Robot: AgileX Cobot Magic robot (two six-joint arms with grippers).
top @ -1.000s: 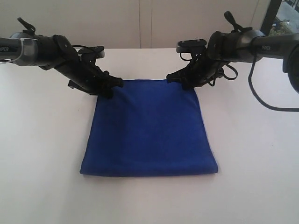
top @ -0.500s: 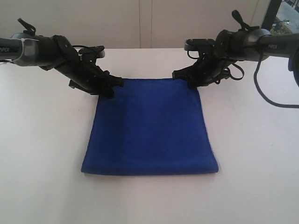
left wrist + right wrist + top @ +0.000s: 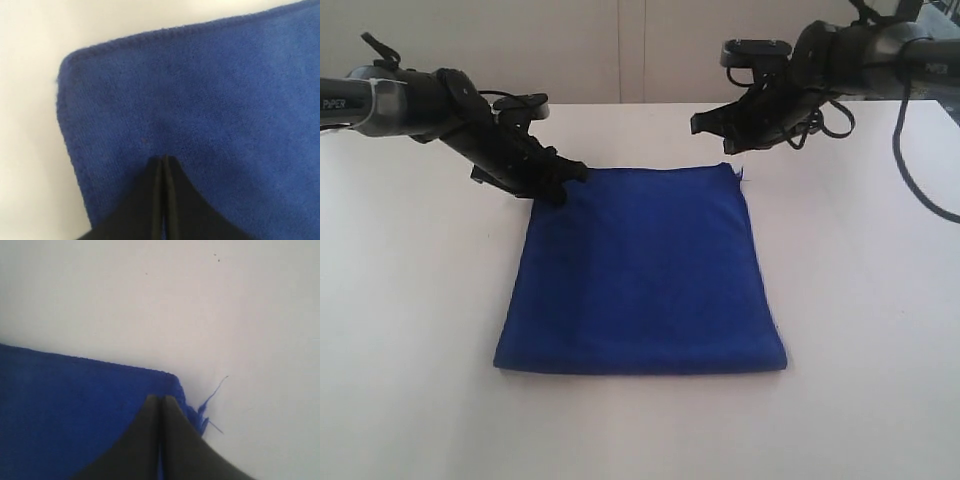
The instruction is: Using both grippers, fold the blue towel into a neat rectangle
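Your blue towel lay folded flat mid-frame on the surface. Your right gripper had lifted off its upper-right corner, fingers closed and empty. The left gripper, also closed, stayed low at the upper-left corner, perhaps touching. This fold looked set.
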